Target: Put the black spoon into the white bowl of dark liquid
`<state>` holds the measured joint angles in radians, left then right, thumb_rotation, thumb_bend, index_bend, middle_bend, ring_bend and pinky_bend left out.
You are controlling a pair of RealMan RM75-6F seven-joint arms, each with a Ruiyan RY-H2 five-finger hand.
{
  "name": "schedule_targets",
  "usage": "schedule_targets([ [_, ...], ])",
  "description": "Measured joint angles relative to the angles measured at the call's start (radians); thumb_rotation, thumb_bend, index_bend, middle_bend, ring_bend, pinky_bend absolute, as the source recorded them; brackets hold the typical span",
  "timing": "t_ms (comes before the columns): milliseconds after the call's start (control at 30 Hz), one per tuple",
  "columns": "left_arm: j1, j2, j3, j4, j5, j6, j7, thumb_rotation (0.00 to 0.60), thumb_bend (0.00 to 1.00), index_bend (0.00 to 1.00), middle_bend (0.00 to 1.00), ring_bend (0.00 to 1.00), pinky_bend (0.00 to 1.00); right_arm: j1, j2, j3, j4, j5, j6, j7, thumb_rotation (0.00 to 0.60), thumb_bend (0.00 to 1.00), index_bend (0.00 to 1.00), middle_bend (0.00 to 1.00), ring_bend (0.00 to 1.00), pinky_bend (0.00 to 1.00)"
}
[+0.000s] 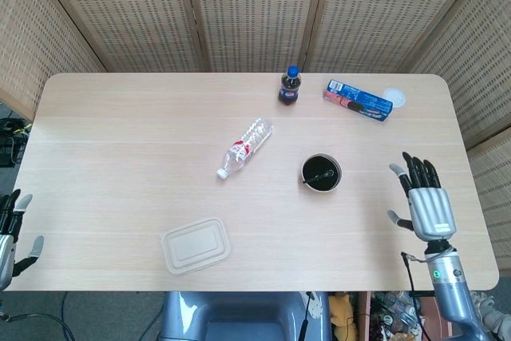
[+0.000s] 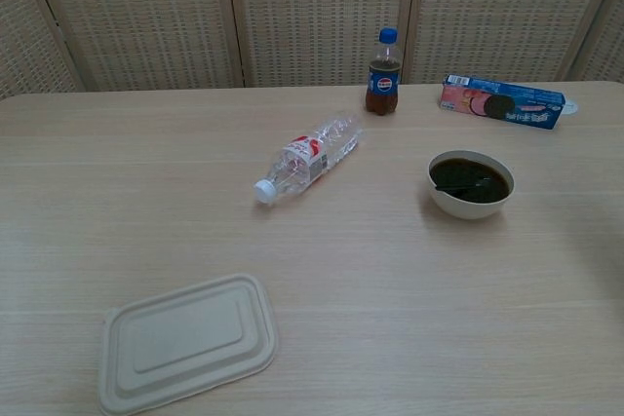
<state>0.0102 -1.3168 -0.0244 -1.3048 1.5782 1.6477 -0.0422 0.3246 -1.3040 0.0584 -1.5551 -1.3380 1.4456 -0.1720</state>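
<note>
The white bowl (image 1: pixel 304 176) (image 2: pixel 470 205) of dark liquid stands right of the table's middle. The black spoon (image 1: pixel 322 175) (image 2: pixel 462 185) lies inside it, mostly sunk in the liquid. My right hand (image 1: pixel 425 204) hovers near the table's right edge, well right of the bowl, fingers spread and holding nothing. My left hand (image 1: pixel 11 231) is off the table's front-left corner, fingers apart and empty. Neither hand shows in the chest view.
A clear water bottle (image 1: pixel 245 147) (image 2: pixel 308 158) lies on its side mid-table. A small cola bottle (image 1: pixel 289 87) (image 2: pixel 383 73) and a blue cookie pack (image 1: pixel 358 100) (image 2: pixel 502 100) stand at the back. A beige lidded container (image 1: pixel 195 245) (image 2: pixel 186 342) sits front left.
</note>
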Motion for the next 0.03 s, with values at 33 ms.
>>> schedule_targets([
  [33, 0.001, 0.0, 0.003, -0.003, 0.0, -0.004, -0.001, 0.6, 0.41, 0.0, 0.0, 0.0, 0.0, -0.007, 0.004, -0.003, -0.009, 0.0, 0.0, -0.001, 0.6, 0.21, 0.13, 0.0, 0.0, 0.0],
])
